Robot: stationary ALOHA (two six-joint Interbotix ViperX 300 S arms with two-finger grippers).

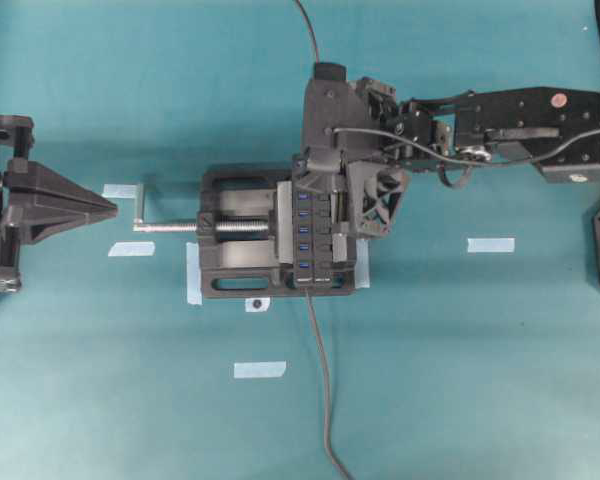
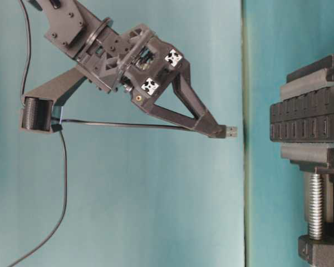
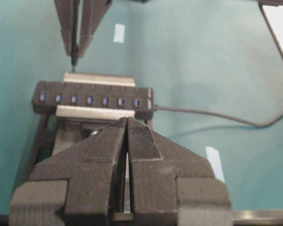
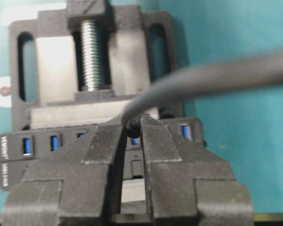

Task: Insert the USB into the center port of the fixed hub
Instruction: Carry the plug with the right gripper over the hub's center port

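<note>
The fixed hub (image 1: pixel 308 240) is a long black strip with a row of blue ports, clamped in a black vise (image 1: pixel 230 270). My right gripper (image 2: pixel 216 132) is shut on the USB (image 2: pixel 232 132), whose metal tip sticks out past the fingertips. A clear gap separates the plug from the hub (image 2: pixel 306 119). In the left wrist view the USB (image 3: pixel 74 59) hangs above the port row, a little left of the center port (image 3: pixel 90 100). My right gripper (image 4: pixel 132 124) pinches the plug's cable end over the hub (image 4: pixel 19 150). My left gripper (image 3: pixel 127 123) is shut and empty, left of the vise.
The vise has a silver screw (image 1: pixel 242 227) and a crank handle (image 1: pixel 140 215) pointing toward my left gripper (image 1: pixel 108 207). The hub's own cable (image 1: pixel 325 400) runs to the near edge. The USB's cable (image 1: pixel 308 30) trails to the far edge. Tape strips (image 1: pixel 490 244) mark the teal mat.
</note>
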